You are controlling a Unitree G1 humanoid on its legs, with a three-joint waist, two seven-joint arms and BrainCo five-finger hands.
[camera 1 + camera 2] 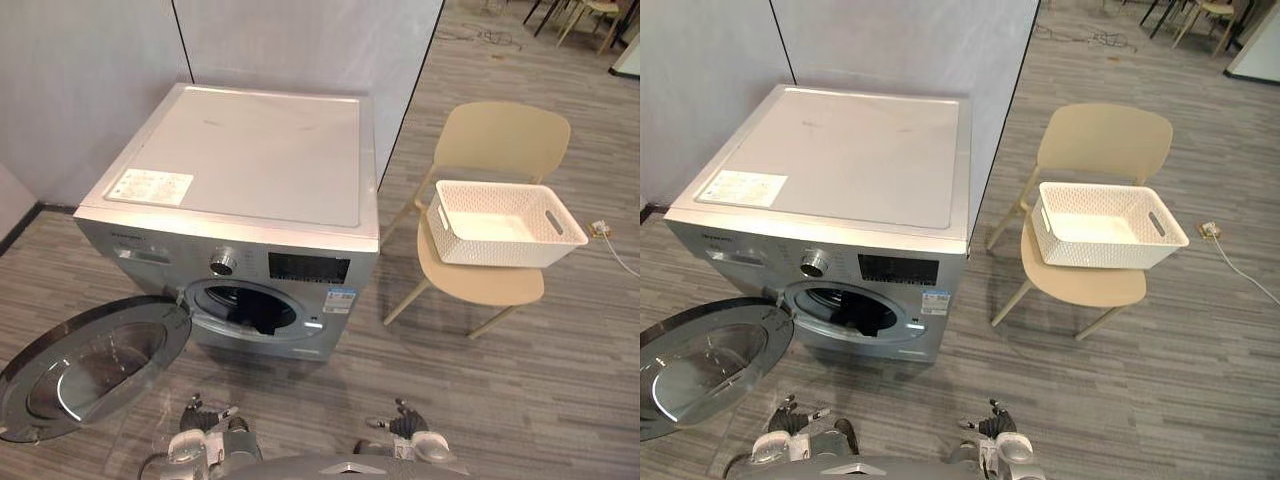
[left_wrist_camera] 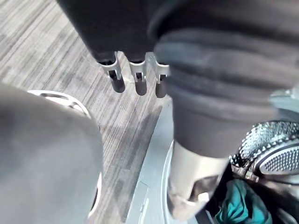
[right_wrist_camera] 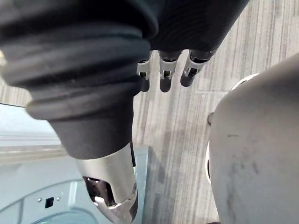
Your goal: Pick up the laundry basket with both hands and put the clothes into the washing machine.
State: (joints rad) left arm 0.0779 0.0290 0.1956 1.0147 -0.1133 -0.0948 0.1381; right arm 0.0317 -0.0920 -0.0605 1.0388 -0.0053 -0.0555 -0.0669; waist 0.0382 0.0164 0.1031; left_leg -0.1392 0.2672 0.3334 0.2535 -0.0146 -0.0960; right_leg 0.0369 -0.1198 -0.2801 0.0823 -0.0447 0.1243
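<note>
Door (image 1: pixel 90 365): swung fully open at the left, lying low over the floor (image 1: pixel 560 390). The drum mouth is clear of it.
Left hand (image 1: pixel 198 425): hangs low in front of the machine. Its fingers (image 2: pixel 138 79) are straight, side by side, holding nothing.
Washing machine (image 1: pixel 250 160): front loader standing against the wall panels, lid top bare apart from a label.
Clothes (image 1: pixel 262 312): a dark bundle sits inside the drum, just behind the mouth. I see none in either hand.
Right hand (image 1: pixel 412 428): low like the other, well apart from the basket. Its fingers (image 3: pixel 161 77) are straight and loose, gripping nothing.
Chair (image 1: pixel 505 135): beige, to the right of the machine, carrying the basket on its seat.
Laundry basket (image 1: pixel 480 245): white, upright, and it looks empty from my angle.
Step, my read: the load looks to be in the drum, so what remains is checking it.
How I'd do it well: I'd look for cloth trailing over the drum lip before going near the door. If the basket needs lifting, I'd turn right to face the chair squarely. Then I'd take one end slot in each hand and raise both ends level.
Count: one machine, one door, one chair, one basket, one visible bundle of clothes, two hands.
</note>
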